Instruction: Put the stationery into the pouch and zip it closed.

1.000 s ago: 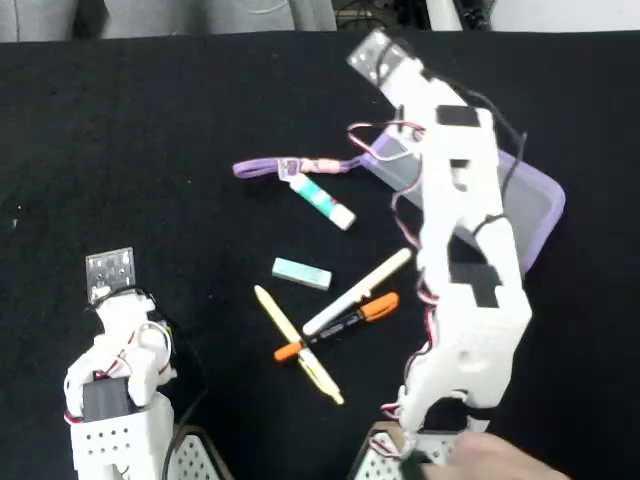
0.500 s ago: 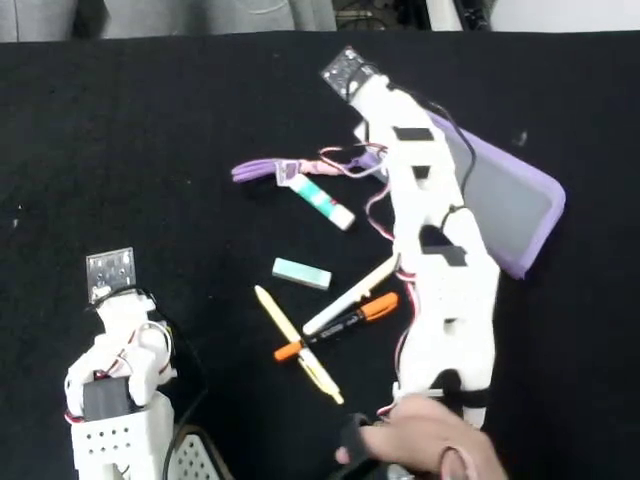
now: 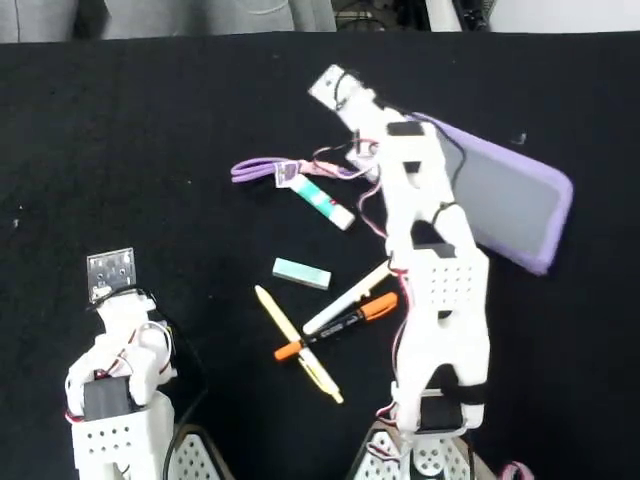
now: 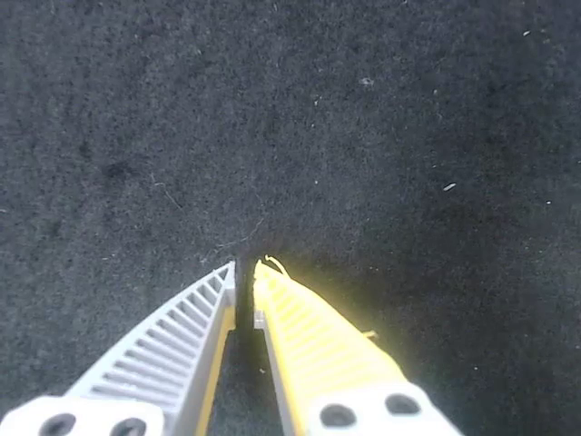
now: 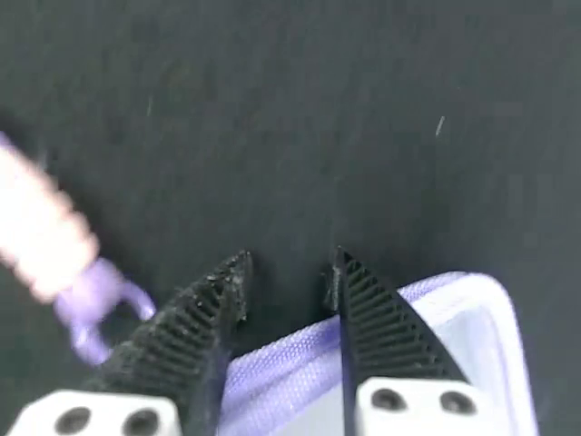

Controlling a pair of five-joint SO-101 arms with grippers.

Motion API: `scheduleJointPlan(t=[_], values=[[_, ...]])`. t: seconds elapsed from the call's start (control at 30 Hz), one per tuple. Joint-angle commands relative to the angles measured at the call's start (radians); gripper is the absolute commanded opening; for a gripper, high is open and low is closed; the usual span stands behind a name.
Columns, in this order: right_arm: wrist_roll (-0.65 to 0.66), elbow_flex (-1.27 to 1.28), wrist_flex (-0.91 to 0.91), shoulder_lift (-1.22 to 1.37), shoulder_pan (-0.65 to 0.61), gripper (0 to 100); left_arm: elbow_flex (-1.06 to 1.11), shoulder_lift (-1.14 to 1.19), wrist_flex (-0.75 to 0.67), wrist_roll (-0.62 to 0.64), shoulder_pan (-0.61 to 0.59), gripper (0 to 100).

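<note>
Nothing packed yet: pens (image 3: 345,322), eraser (image 3: 301,272) etc. are left on tabletop (image 3: 150,150). At pouch (image 3: 510,205) corner right fingers (image 5: 381,318) are held apart, poss. not gripping; left fingers (image 4: 309,336) closed, empty.

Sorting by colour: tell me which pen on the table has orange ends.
The black marker, orange at both ends. The cream pen beside it and the yellow pen it crosses have none.
</note>
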Motion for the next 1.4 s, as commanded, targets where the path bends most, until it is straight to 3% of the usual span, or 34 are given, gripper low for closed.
scheduleJointPlan(t=[0.0,0.27,0.5,0.9,1.27,1.37], values=[[0.006,-0.064,0.207,-0.088,0.078,15.1,0.024,-0.008,-0.018,-0.003,-0.008,5],[0.213,-0.082,0.539,-0.099,0.212,15.1,0.024,-0.008,-0.018,-0.003,-0.008,5],[0.238,-0.302,0.853,-0.097,0.262,15.1,0.024,-0.008,-0.018,-0.003,-0.008,5],[0.109,-0.386,0.864,-0.097,0.175,15.3,0.024,-0.008,-0.018,-0.003,-0.008,5],[0.083,-0.140,0.848,-0.136,0.101,15.2,0.024,-0.008,-0.018,-0.003,-0.008,5],[0.017,-0.134,0.776,-0.122,0.095,15.2,0.024,-0.008,-0.018,-0.003,-0.008,5]])
